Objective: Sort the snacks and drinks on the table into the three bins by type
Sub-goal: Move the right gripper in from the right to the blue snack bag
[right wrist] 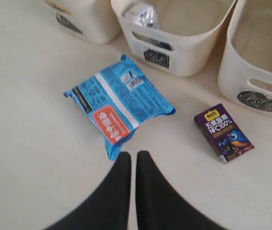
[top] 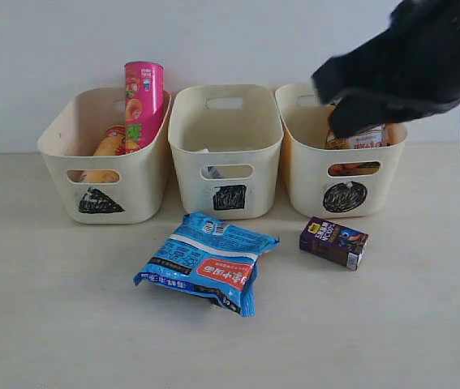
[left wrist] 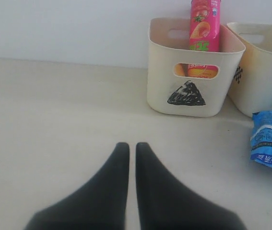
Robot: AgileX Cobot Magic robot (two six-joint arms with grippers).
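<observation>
Exterior view first: three cream plastic tubs stand in a row at the back of the pale table (top: 51, 324). The triangle-marked tub (top: 59, 162) on the left holds the tall pink chip tube (top: 144, 101) standing upright, and the yellow-red chip tube (top: 109, 146) leans low beside it. The square-marked tub (top: 189, 154) in the middle shows only a bit of a white-and-blue item (top: 213, 172) through its handle cut-out. It is too hidden to name. The black right arm (top: 408, 57) hangs blurred over the circle-marked tub (top: 303, 170), where the orange-brown crinkly packet (top: 359, 139) peeks out. Out on the open table, the flat blue crinkly packet (top: 209, 261) lies in front of the middle tub. The small dark purple carton (top: 334, 241) lies on its side in front of the right tub, apart from the packet.

Over to the left wrist view: the left fingers (left wrist: 112, 187) are clenched together with just a sliver of a gap, gripping nothing, low over bare table, well short of the triangle tub.

Now the right wrist view: the right fingers (right wrist: 121, 191) are clenched too, and empty. They hang above the table with the blue packet just beyond their tips and the purple carton off to one side near the circle tub.
</observation>
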